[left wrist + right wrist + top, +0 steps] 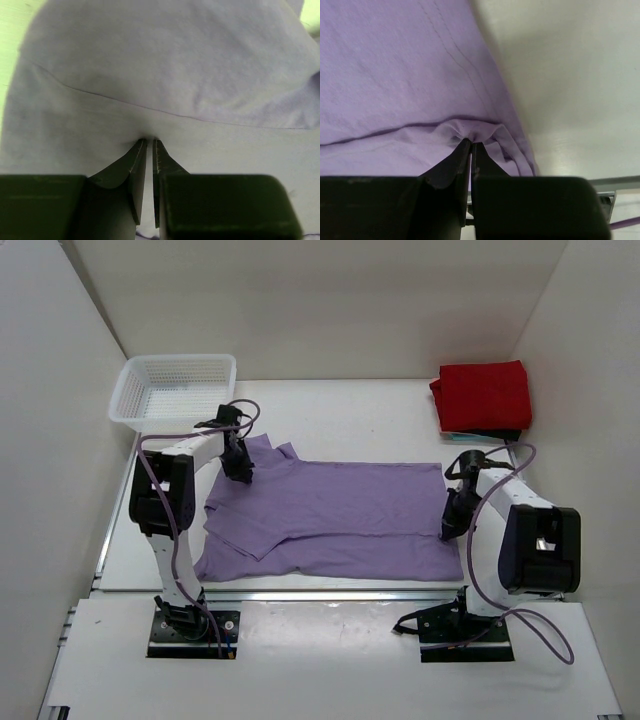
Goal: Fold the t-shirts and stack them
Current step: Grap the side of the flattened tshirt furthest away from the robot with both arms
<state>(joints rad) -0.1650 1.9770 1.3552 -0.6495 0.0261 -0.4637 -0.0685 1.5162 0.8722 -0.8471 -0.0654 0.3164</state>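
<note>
Lavender t-shirt (pixel 330 515) lies spread on the tabletop (pixel 340 410); left pincer (pixel 244 476) is slightly open over its cloth and right pincer (pixel 450 530) clamps it. Once the left grips too, lifting both evenly should keep the fold straight.

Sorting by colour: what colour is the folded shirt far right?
The folded shirt is red, best in top external.

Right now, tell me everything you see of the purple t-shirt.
The purple t-shirt is plain lavender soft cloth, spread mostly flat and sideways on the white table, collar end left, hem right. A sleeve flap lies folded over at its near left. The left gripper is slightly open over it near the collar; the right gripper pinches its right edge, bunching the cloth there.
</note>
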